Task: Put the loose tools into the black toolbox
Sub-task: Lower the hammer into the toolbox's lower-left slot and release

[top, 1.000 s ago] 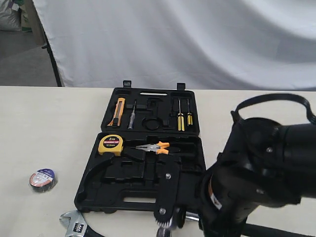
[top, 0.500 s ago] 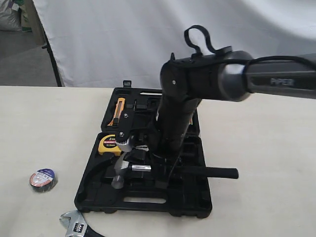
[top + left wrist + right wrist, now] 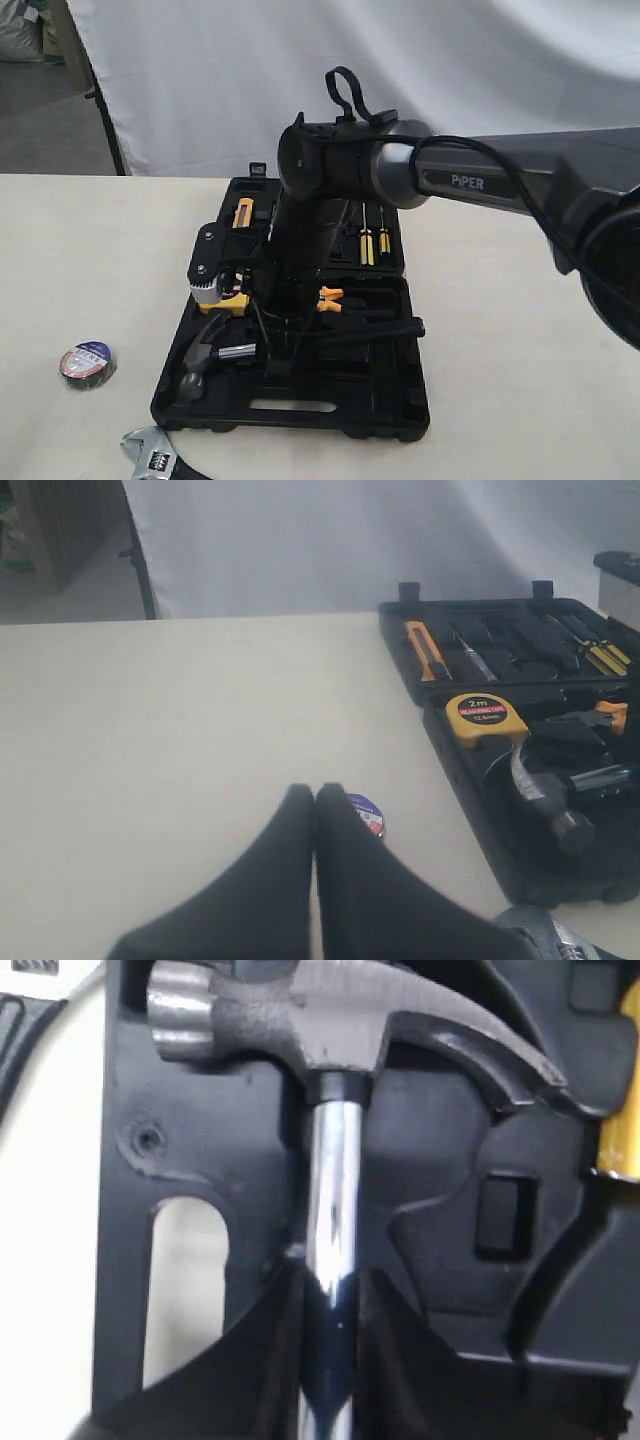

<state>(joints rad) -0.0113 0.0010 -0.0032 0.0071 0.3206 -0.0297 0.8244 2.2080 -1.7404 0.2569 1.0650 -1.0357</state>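
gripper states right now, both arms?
Left gripper: closed, nothing in it.
Right gripper: closed on the shaft of the hammer.

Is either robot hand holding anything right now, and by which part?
The right hand grips the claw hammer by its steel shaft, below the head. The left hand is shut on nothing.

I see robot test lab: white sheet backdrop (image 3: 450,70), plain beige table (image 3: 80,260), grey floor (image 3: 50,125) behind, arm (image 3: 500,187) marked PiPER.
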